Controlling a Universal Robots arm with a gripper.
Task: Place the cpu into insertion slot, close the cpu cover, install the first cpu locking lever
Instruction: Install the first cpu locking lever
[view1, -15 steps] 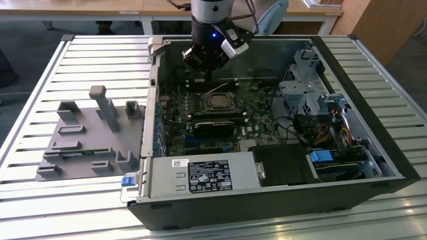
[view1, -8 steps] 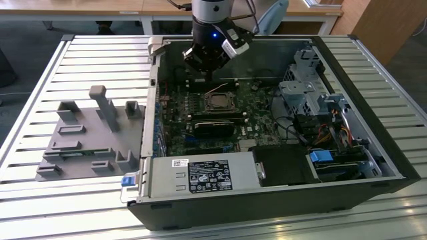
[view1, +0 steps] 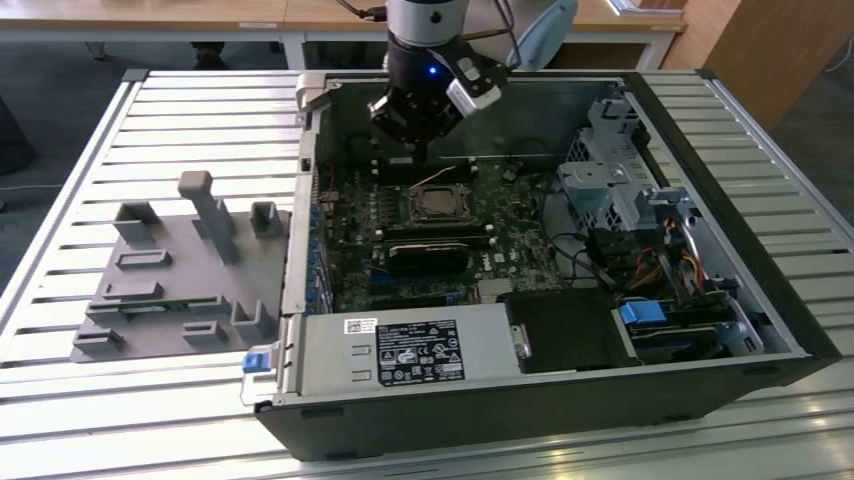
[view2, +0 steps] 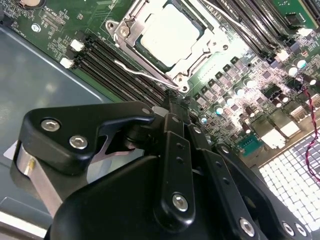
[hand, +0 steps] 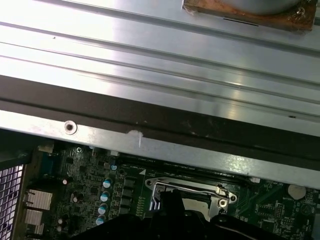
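Silver metal marks the cpu (view2: 170, 32), which lies flat in the insertion slot (view2: 194, 15) on the green motherboard (view2: 240, 75). The cpu cover (view2: 125, 29) is folded down around it as a silvery frame. A thin wire locking lever (view2: 142, 74) runs along the socket's edge beside the black memory slots (view2: 97, 57).

In the second wrist view the gripper (view2: 172, 102) has its fingers (view2: 176, 145) drawn together. Their tip is near the lever's pivot end, and whether it touches the wire cannot be told. In the exterior view the gripper (view1: 424, 155) hangs inside the open computer case (view1: 747, 330), just above the socket. A blue light (view1: 430, 70) glows on the arm.

The power supply (view1: 400, 350) carries a black label (view1: 420, 355) with white print and a small white barcode sticker (view1: 360, 325). The case sits on a slatted metal desk (view1: 80, 400). A grey moulded fixture (view1: 174, 270) lies to the exterior view's left.
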